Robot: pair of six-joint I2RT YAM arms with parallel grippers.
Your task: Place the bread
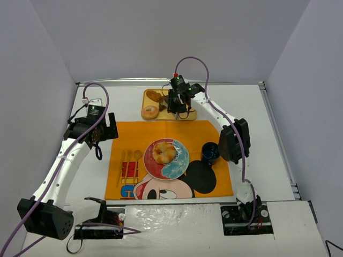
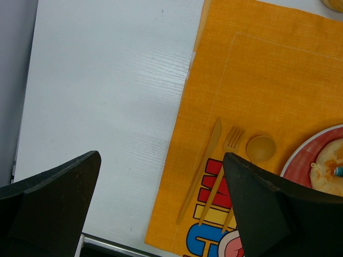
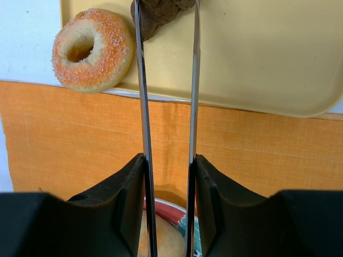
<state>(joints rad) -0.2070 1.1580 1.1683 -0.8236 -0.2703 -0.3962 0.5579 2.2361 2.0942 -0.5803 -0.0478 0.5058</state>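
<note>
A dark brown bread (image 3: 161, 10) lies on the yellow tray (image 3: 257, 59), caught between the tips of metal tongs (image 3: 140, 107). My right gripper (image 3: 168, 160) is shut on those tongs and hovers over the tray (image 1: 187, 113) at the back of the table. A sugared ring doughnut (image 3: 91, 49) rests on the tray's left corner, and another brown bread (image 1: 154, 96) sits behind it. A round bread (image 1: 164, 152) lies on the red and blue plate (image 1: 179, 160). My left gripper (image 2: 161, 160) is open and holds nothing, above the bare table left of the placemat.
An orange cartoon placemat (image 2: 268, 80) carries the plate, a dark blue cup (image 1: 209, 152) to its right, and a yellow knife (image 2: 202, 171), fork (image 2: 228, 147) and spoon (image 2: 261, 147) to its left. Grey walls close in the white table.
</note>
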